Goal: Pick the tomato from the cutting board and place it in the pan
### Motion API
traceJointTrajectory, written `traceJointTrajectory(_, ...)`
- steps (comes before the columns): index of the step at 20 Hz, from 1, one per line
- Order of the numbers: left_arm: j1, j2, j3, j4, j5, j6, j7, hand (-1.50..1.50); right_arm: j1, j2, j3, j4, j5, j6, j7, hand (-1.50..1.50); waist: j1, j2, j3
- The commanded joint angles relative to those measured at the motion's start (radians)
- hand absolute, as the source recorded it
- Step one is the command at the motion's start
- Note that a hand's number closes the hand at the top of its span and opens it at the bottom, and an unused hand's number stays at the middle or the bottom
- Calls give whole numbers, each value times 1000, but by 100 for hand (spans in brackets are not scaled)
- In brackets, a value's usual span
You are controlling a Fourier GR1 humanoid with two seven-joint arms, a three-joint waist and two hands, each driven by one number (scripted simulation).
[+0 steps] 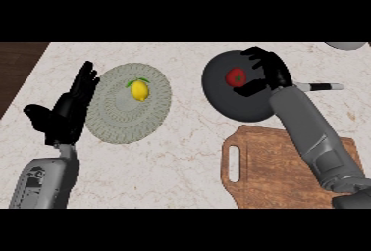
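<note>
The placing step is in hand: the tomato [236, 77] is seen over the dark pan [226, 100], toward its far edge, well off the cutting board [279, 176] at the counter's near right. The right hand [267, 73] is curled beside it — whether it is gripped or already let go cannot be told. Next, the fingers would be opened and withdrawn. The left hand [66, 110] is rested open by a plate [119, 122] carrying a lemon [139, 90]. The pan's handle [322, 87] is partly hidden by the forearm.

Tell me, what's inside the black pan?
A red tomato sits inside the pan. The right hand hangs over it, curled, and its forearm covers the pan's right part.
</note>
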State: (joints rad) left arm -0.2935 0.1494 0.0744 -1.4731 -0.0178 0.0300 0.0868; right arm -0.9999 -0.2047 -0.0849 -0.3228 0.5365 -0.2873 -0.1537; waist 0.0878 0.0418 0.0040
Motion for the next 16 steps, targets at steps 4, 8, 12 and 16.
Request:
traceJointTrajectory(4,-34,29,31,38,18,-20,4,0,8,-15,-71,85,-56,31,-193,-150,-11,-2,0)
traceJointTrajectory(8,-22,28,41,27,17,-5,9,0,2,2,-167,58,-149,-6,-287,-150,-16,-10,0)
traceJointTrajectory(12,47,18,33,-19,12,3,13,0,61,-13,-262,33,-257,69,-409,-150,-44,-28,-1)
traceJointTrajectory(16,62,17,49,12,-3,26,-9,0,113,-24,-261,14,-300,276,-396,-150,-86,-43,-4)
